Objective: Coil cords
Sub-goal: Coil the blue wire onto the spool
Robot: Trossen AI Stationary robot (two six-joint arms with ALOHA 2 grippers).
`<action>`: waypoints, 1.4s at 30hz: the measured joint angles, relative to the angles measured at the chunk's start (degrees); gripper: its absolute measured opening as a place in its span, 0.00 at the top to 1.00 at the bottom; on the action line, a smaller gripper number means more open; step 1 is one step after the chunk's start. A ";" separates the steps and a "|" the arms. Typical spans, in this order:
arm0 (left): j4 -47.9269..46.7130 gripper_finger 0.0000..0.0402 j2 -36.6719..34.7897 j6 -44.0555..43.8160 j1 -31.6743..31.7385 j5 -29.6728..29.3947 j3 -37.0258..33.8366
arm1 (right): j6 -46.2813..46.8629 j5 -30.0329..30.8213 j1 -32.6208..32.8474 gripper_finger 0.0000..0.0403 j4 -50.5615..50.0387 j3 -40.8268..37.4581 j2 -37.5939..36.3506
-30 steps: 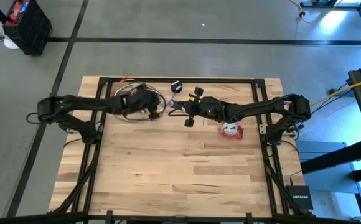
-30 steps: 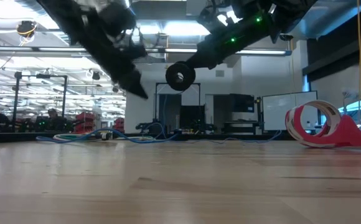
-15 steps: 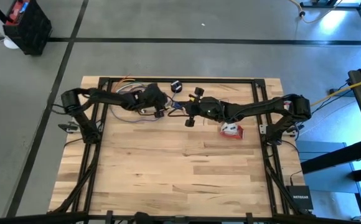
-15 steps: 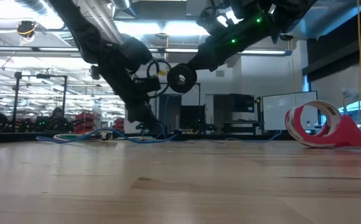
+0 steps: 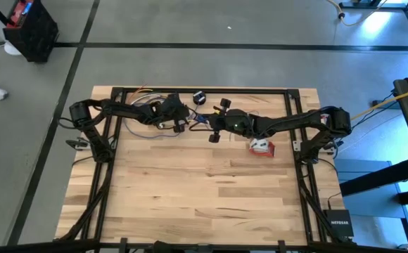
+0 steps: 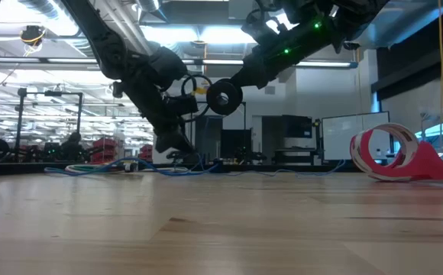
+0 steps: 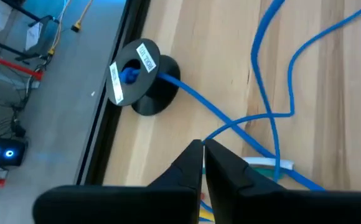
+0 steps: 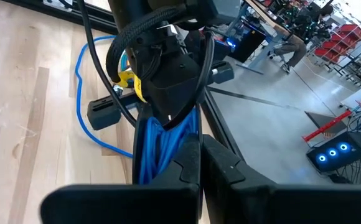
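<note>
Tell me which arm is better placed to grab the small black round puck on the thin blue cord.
Left, probably. The left gripper faces the small black round puck with the thin blue cord leading to it; the right gripper is at the coiled loops.

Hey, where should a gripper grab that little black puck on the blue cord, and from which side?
Grip the black puck across its round rim, coming from above on the table-edge side. The blue cord leaves it toward the table's middle, so fingers closing on the rim from the edge side would likely stay off the cord.
</note>
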 joint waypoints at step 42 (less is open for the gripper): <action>1.54 0.97 1.66 -4.41 3.02 7.47 0.13 | 0.61 0.50 0.01 0.99 -0.54 0.00 -0.02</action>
